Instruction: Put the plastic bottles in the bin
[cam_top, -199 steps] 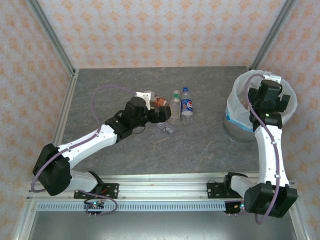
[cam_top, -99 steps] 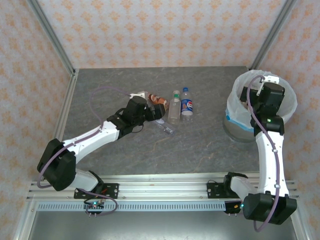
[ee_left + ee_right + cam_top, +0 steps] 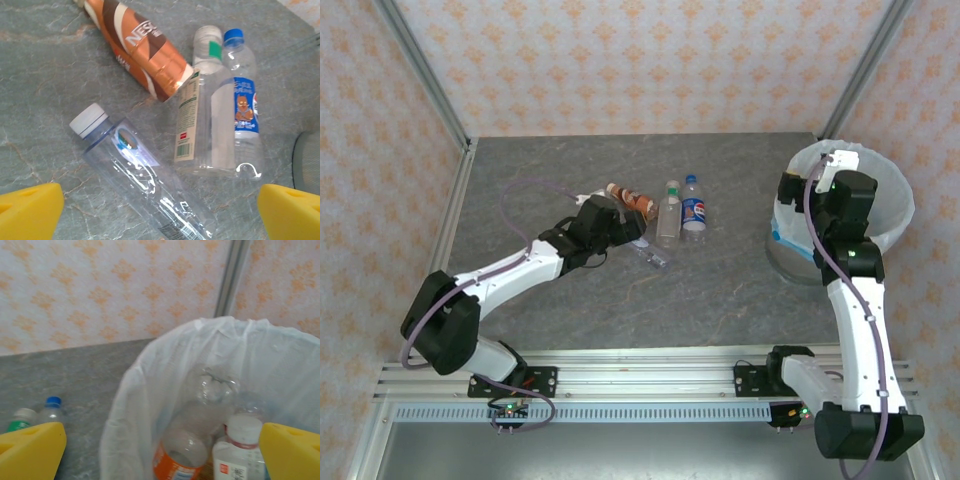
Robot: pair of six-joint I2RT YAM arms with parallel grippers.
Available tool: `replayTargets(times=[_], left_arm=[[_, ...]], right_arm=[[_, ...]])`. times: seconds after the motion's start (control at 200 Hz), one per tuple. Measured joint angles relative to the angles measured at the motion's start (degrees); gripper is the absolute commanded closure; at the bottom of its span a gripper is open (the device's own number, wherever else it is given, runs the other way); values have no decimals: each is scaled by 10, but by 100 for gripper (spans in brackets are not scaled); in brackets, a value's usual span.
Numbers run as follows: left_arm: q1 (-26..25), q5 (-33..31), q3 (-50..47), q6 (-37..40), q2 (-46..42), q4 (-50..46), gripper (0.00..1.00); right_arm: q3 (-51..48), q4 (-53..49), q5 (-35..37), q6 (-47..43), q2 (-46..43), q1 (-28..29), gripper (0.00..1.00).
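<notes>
Though its base seems cropped, the clear bottle points cap upper-left.

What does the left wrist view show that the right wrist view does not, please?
Left wrist, not right wrist: a brown bottle and a clear white-capped bottle, both lying on the grey table. Right wrist, not left wrist: the bin with its white bag, holding an orange-labelled bottle and others, plus the patterned wall. Both: the blue-capped bottle and the green-labelled bottle, lying side by side on the table.
</notes>
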Motion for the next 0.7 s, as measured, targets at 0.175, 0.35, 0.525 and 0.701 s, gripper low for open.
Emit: replayTargets(times=[0.175, 0.35, 0.525, 0.701], left_arm=[[0, 2, 9, -26, 28, -16, 0], [0, 1, 25, -49, 49, -44, 0], [0, -6, 53, -64, 69, -78, 0], [-2, -26, 100, -83, 97, -137, 0]], right_arm=[[-6, 46, -51, 35, -24, 23, 1], [-16, 77, -86, 43, -26, 76, 1], [-38, 109, -102, 43, -6, 158, 1], [-85, 143, -90, 43, 32, 242, 1]])
